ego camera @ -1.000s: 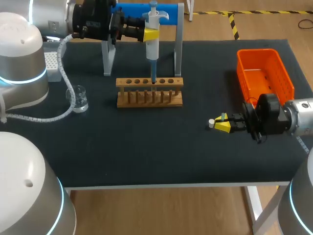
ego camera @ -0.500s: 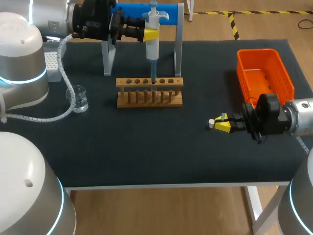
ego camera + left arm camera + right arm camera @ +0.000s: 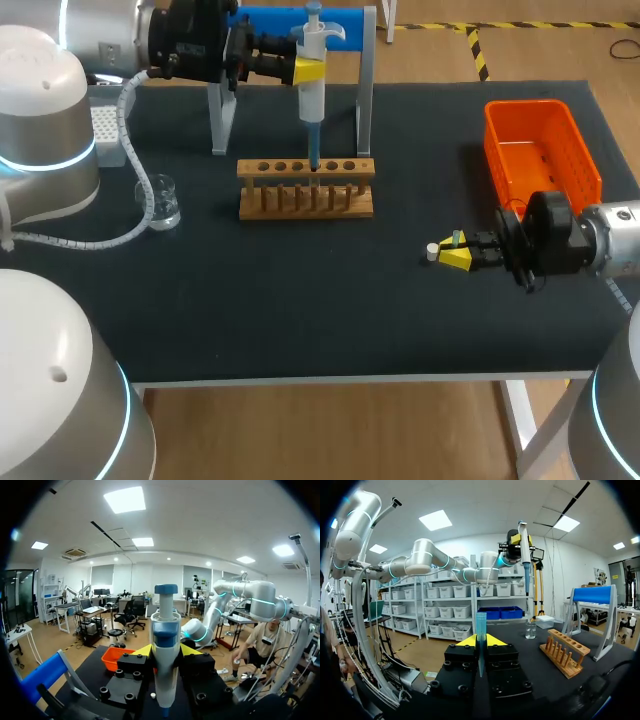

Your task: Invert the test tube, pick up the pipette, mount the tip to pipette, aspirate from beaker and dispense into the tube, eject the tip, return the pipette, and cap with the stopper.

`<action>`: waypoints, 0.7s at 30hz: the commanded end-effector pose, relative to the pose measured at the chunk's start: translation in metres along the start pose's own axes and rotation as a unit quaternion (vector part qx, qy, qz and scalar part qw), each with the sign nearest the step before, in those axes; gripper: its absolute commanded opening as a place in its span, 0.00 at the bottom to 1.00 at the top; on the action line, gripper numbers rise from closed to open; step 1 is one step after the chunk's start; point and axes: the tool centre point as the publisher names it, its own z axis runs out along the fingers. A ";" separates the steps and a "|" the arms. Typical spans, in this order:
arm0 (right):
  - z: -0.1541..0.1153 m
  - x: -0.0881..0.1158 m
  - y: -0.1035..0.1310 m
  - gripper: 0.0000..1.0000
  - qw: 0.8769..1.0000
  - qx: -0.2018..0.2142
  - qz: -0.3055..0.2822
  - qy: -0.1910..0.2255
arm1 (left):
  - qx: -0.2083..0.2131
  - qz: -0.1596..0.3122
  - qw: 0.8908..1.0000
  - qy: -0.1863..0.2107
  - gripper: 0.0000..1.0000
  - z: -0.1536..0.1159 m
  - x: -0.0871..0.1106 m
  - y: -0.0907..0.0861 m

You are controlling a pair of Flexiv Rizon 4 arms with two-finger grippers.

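Note:
My left gripper is shut on the white and blue pipette, held upright above the wooden rack. The pipette's thin lower end hangs in the air, well higher than the rack. My right gripper hovers well above the table's right half, shut on a thin bluish clear test tube that stands up between its fingers. A small white stopper lies just ahead of those fingertips. The glass beaker stands left of the rack.
An orange bin sits at the right rear, just behind my right arm. The blue-topped pipette stand rises behind the rack. A white tip box sits at the left rear.

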 end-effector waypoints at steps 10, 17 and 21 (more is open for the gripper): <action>0.029 -0.037 -0.001 0.00 1.000 0.002 0.004 0.015 | -0.002 -0.001 1.000 0.001 0.00 0.000 -0.001 -0.001; 0.054 -0.067 0.002 0.00 1.000 0.004 -0.002 0.024 | -0.002 -0.001 1.000 0.001 0.00 0.000 -0.001 -0.001; 0.069 -0.083 0.003 0.00 1.000 0.003 -0.005 0.027 | -0.002 -0.001 1.000 0.001 0.00 0.000 -0.001 -0.001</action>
